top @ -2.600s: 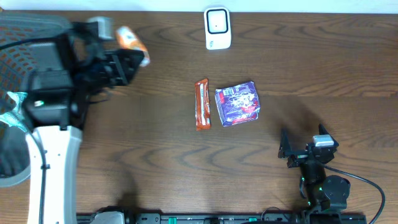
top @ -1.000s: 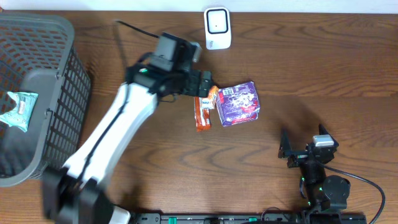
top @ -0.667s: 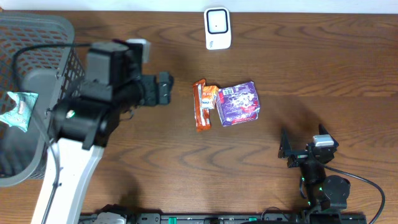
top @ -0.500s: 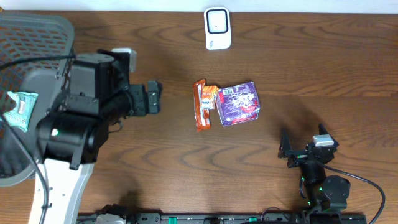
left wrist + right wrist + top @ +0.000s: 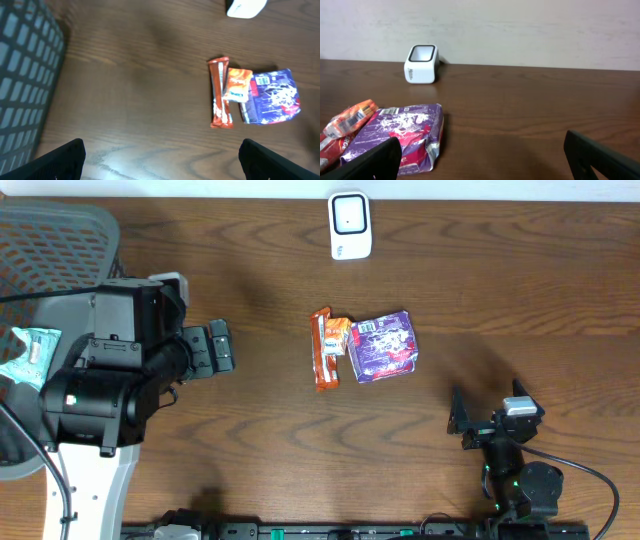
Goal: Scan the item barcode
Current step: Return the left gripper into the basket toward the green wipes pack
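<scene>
Left gripper (image 5: 218, 348): jaws wide apart, nothing between them. It hangs over bare dark brown wooden worktop (image 5: 260, 470), left of centre and pointing right, well apart from the items. In the left wrist view only the two black fingertips show, in the bottom corners, with wood grain between them.

Right gripper (image 5: 487, 408): also spread wide and empty, parked at the near right, with its base at the near edge.

The items are clustered mid-worktop:
- long orange snack bar in a glossy wrapper (image 5: 325, 350), lying near-to-far, leftmost of the three
- small orange-and-white sachet (image 5: 338, 336), lying tilted across the far part of the bar; its right end meets the pouch
- purple foil pouch with white and red print (image 5: 381, 346), just right of the bar and touching the sachet

The left wrist view shows the same order: bar (image 5: 220, 92), sachet (image 5: 236, 85), pouch (image 5: 272, 96). I can't read a barcode on any of them.

The white box-shaped barcode scanner with a dark window (image 5: 350, 225) stands at the far edge, about centre and well apart from the cluster. From the right wrist view it (image 5: 422, 63) sits beyond the pouch (image 5: 400, 132).

The grey plastic mesh basket (image 5: 60, 215) is at the far left, partly hidden by my left arm. A teal packet (image 5: 28, 352) lies inside it.
</scene>
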`<state>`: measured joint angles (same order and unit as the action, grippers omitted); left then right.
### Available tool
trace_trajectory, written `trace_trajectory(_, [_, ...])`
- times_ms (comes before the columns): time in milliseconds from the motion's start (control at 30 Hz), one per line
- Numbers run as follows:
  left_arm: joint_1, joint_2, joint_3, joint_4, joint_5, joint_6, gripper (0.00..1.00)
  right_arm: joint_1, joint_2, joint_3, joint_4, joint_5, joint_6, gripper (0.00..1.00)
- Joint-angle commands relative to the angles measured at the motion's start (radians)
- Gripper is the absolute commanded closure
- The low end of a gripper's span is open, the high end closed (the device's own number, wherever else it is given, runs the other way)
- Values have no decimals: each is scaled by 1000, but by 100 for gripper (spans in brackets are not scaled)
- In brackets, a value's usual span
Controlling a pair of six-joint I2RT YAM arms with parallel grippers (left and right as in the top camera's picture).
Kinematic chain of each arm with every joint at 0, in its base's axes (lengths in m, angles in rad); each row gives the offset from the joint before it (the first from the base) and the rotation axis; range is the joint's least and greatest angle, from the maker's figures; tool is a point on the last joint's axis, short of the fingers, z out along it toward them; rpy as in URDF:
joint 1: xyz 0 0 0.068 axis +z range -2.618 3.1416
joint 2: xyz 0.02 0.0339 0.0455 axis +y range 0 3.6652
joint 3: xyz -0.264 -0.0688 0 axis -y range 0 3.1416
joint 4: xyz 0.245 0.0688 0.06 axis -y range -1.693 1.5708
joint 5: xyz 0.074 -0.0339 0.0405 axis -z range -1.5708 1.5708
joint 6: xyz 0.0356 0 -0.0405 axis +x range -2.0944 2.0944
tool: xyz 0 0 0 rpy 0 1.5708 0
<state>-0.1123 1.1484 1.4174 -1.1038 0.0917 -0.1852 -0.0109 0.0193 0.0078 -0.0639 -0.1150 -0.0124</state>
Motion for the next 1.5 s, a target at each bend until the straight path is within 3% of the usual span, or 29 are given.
trace_trajectory(0, [35, 3, 15, -14, -34, -38, 2, -12, -1, -2, -3, 5, -11, 1])
trace_trajectory(500, [274, 4, 15, -21, -62, -163, 2, -12, -1, -2, -3, 5, -11, 1])
trace_trajectory(1000, [293, 10, 15, 40, -63, -240, 2, -12, -1, -2, -3, 5, -11, 1])
trace_trajectory(1300, [293, 49, 15, 179, -90, -240, 2, -12, -1, -2, -3, 5, -11, 1])
trace_trajectory(1467, [314, 88, 15, 317, -242, -289, 2, -12, -1, -2, -3, 5, -11, 1])
